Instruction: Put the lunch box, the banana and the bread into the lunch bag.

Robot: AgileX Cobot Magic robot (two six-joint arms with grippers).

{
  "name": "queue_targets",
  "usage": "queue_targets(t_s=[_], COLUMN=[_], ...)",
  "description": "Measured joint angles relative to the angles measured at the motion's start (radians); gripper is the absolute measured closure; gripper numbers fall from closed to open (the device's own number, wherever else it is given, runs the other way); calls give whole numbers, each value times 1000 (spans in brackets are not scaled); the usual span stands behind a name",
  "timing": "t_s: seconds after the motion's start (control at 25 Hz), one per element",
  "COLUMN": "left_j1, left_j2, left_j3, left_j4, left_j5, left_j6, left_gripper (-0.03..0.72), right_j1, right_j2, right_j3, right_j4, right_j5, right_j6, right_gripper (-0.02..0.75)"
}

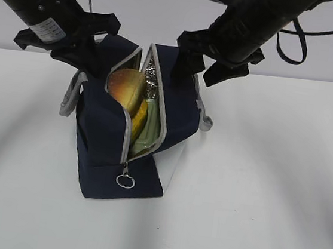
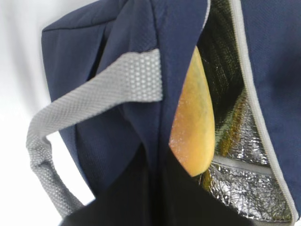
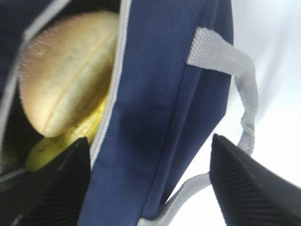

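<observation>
Left tool w/ jaws closed, right w/ jaws spread: left tool (image 1: pixel 94 44) & right tool (image 1: pixel 201 59) are held at bag (image 1: pixel 114 136) top; bread (image 1: pixel 126 88), banana (image 1: pixel 139 116), box (image 1: pixel 148 128) packed inside

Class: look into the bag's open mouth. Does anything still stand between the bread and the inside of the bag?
Nothing visible does. The bread already sits inside the bag, on top of the banana, between the open zipper edges.

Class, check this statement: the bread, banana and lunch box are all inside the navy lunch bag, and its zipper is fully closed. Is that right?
Not quite. The zipper is open: the exterior view shows the lunch bag gaping, with its ring pull at the near end. Inside it are the bread, banana and lunch box, as stated.
</observation>
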Motion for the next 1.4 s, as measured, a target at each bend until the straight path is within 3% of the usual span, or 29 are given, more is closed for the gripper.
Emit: queue_targets(t_s=[0.2,0.32,0.48,0.56,0.76,1.0,1.4], left_j1=[0,0,0,-1,-33,-98,-121], left_j2=[0,0,0,0,0,0,34], left_j3=[0,0,0,0,0,0,-68], left_j4=[0,0,0,-5,-58,-99,-135], left_j5=[0,0,6,8,8,-51,-113], left_j6=[0,0,0,0,9,24,25], left_gripper=[691,691,691,691,691,691,691], right_j1=[0,0,-1,-2,-2,-2,-2], right_j2=[54,71,72,72,37,-37,-78], right_j3=[0,0,-2,-4,-8,-36,-81], right_j4=[6,32,49,49,33,-65,-223], right_j5=[-2,-2,-2,7,30,124,198], right_j6=[4,4,4,4,51,116,188], right_gripper=[265,411,680,736,746,750,750])
